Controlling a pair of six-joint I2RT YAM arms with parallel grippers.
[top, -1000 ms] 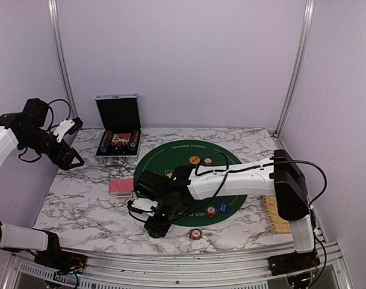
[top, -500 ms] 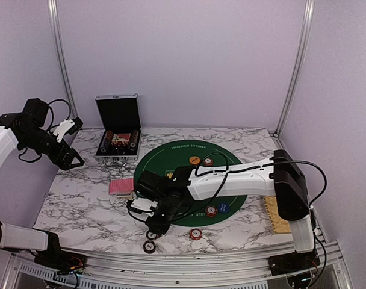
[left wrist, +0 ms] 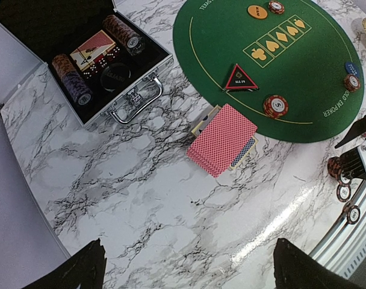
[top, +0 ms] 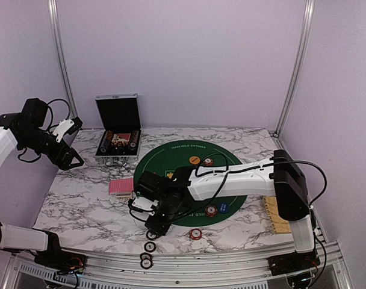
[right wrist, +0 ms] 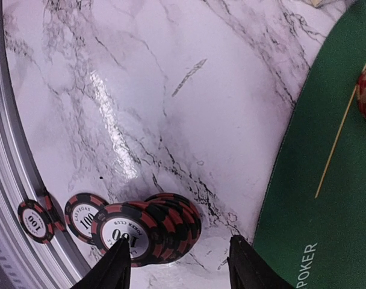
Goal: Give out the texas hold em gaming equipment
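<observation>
My right gripper [top: 155, 226] [right wrist: 178, 265] is open over the marble just off the green mat's near-left edge. Its jaws straddle a toppled, leaning stack of red-black poker chips [right wrist: 159, 229]. Three loose chips [top: 148, 253] lie near the table's front rail, two of them in the right wrist view [right wrist: 83, 217]. Pink-red-backed cards [top: 120, 187] [left wrist: 222, 139] lie left of the mat. The triangular marker [left wrist: 241, 78], an orange disc [top: 195, 159], a blue disc [top: 223, 208] and single chips [top: 212, 211] rest on the mat. My left gripper [top: 71, 159] [left wrist: 189, 277] is open and empty, held high at far left.
The open black case [top: 118, 135] [left wrist: 80, 54], holding chip rolls, stands at the back left. A bamboo tray [top: 276, 214] lies at the right edge. One chip [top: 195, 233] lies on the marble near the mat's front. The metal rail [right wrist: 2, 180] runs along the front.
Chips have spilled from under my right gripper towards the front rail: none a second ago, one half a second ago, three now. The left arm has not moved.
</observation>
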